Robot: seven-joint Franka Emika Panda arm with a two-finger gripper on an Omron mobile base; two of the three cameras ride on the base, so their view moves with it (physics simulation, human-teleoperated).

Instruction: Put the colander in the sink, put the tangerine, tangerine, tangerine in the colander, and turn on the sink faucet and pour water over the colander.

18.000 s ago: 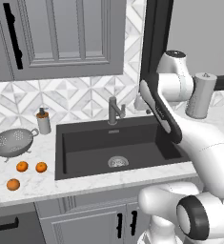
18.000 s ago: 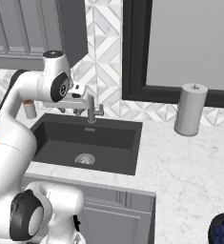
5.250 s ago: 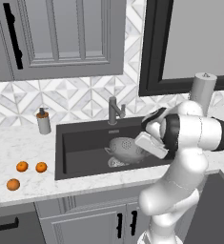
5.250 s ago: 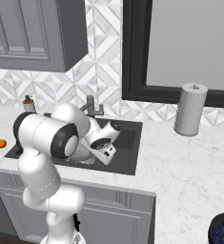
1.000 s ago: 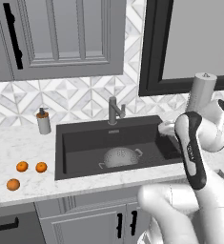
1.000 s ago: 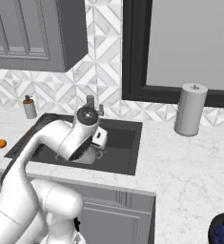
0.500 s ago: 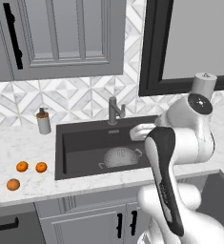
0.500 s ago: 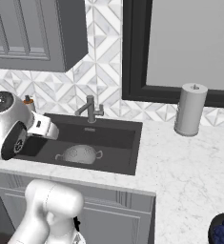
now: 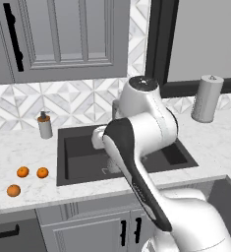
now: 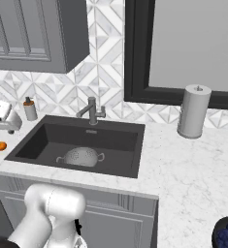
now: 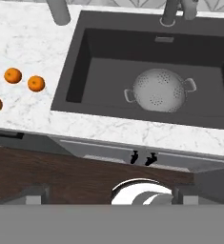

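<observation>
Dark charcoal sink (image 10: 120, 140) set in white marbled counter (image 10: 193, 164), rectangular, deep; colander (image 11: 159, 90) on its floor, silver-grey, dotted with holes, dome side up as seen in the hand view, small loop handle at each side of the rim; seen again from the right base view, near the middle of the basin. Sink faucet (image 10: 91, 112) behind the basin's back edge, grey post with angled spout, no stream from it. Paper towel roll (image 10: 193, 118) upright on the counter right of the sink, well apart from it; grey soap bottle (image 9: 44, 126) at the back left corner. Three tangerines (image 11: 36, 83) on the counter left of the sink, small, bright orange, close together yet apart from each other, none in the colander. Arm's white bulk across the basin in the left base view, hiding most of the colander there. Gripper (image 10: 1, 118) above the counter at the sink's left edge, jaws spread wide, nothing between them.
</observation>
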